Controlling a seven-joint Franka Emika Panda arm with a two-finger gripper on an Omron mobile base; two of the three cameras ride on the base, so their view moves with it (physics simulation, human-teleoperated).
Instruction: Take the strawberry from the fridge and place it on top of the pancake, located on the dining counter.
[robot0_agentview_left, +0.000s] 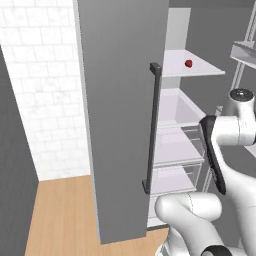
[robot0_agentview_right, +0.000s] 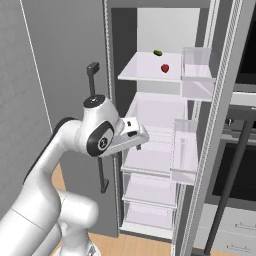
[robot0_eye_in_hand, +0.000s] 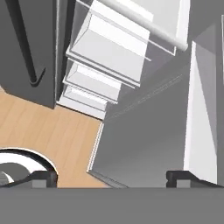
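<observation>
The fridge (robot0_agentview_left: 122, 110) stands with its right door swung open, showing white shelves and clear drawers. The strawberry (robot0_agentview_left: 188, 63) (robot0_agentview_right: 165, 68) lies on the upper white shelf (robot0_agentview_right: 145, 70), a tiny dark-red berry. My gripper (robot0_agentview_right: 135, 141) hangs in front of the middle shelves, well below the strawberry and to its left, pointing down. In the hand view my gripper (robot0_eye_in_hand: 111, 178) is open, its fingertips (robot0_eye_in_hand: 43, 177) far apart with nothing between them, looking at the lower drawers and the floor. The pancake and the dining counter are out of view.
A small green thing (robot0_agentview_right: 158, 52) lies behind the strawberry on the same shelf. The shut left door carries a long black handle (robot0_agentview_left: 154, 125). The open right door (robot0_agentview_right: 220, 125) holds clear bins (robot0_agentview_right: 197, 75). A dark appliance front with a bar handle (robot0_agentview_right: 235, 165) stands right of it. The floor is wood (robot0_agentview_left: 60, 215).
</observation>
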